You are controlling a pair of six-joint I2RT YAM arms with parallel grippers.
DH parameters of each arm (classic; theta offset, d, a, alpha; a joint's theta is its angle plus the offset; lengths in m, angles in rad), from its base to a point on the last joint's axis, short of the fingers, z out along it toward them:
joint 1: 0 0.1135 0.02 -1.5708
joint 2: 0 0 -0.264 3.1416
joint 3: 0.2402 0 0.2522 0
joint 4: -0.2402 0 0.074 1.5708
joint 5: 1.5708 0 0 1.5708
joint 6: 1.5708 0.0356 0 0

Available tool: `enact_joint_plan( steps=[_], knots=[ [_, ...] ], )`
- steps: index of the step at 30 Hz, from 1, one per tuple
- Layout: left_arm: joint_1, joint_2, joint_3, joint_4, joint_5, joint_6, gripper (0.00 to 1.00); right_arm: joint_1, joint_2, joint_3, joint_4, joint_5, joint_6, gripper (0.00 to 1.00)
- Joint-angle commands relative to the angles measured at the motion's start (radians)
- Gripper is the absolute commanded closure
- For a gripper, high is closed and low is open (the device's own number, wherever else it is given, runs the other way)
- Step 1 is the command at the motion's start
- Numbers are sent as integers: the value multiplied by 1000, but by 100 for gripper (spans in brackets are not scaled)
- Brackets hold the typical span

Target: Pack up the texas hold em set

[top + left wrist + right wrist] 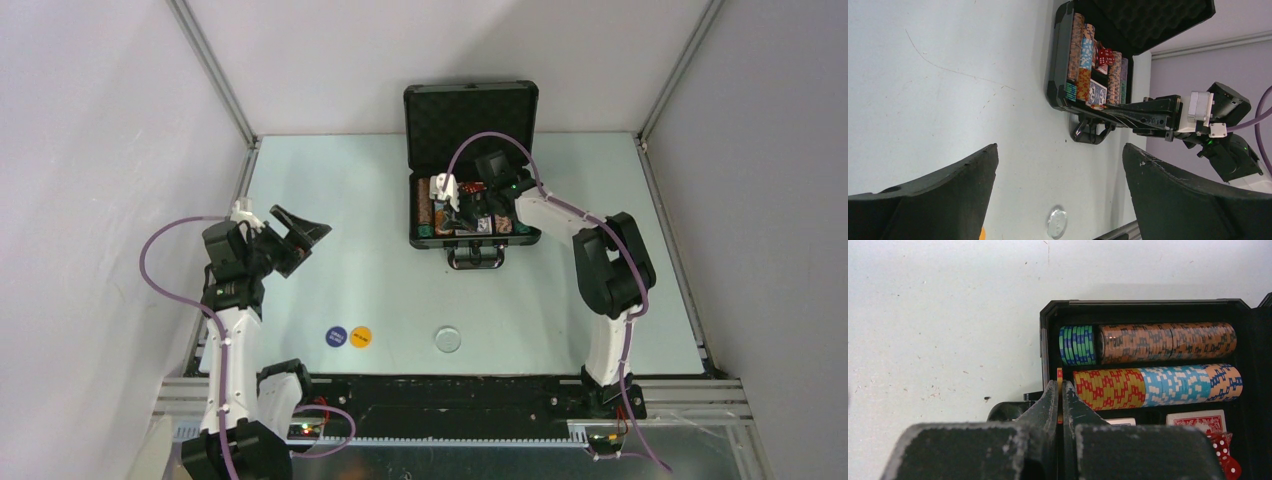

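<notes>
Pinching chip (1059,373), right pincer (1060,388) at case (1148,303) rim

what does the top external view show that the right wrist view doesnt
Only top external: the open left tool, the blue button, yellow button and clear disc on the table, and the case's foam lid.
Only right wrist: the right tool shut on a single chip, seen edge-on.
Both: the black case and its chip rows.
</notes>
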State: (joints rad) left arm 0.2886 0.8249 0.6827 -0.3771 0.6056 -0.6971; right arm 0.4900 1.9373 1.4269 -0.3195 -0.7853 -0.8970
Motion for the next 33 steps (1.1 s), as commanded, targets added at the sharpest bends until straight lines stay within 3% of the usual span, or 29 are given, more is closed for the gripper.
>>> enact_joint_plan(
  steps=[1, 17, 33],
  knots=[
    [8, 2, -10, 9, 13, 25, 2, 4, 7, 3, -3, -27, -24, 100],
    [6, 5, -6, 10, 11, 27, 2, 5, 104, 53, 1, 46, -39, 100],
    [8, 11, -7, 10, 11, 28, 2, 49, 93, 3, 172, 300, -113, 100]
  ],
)
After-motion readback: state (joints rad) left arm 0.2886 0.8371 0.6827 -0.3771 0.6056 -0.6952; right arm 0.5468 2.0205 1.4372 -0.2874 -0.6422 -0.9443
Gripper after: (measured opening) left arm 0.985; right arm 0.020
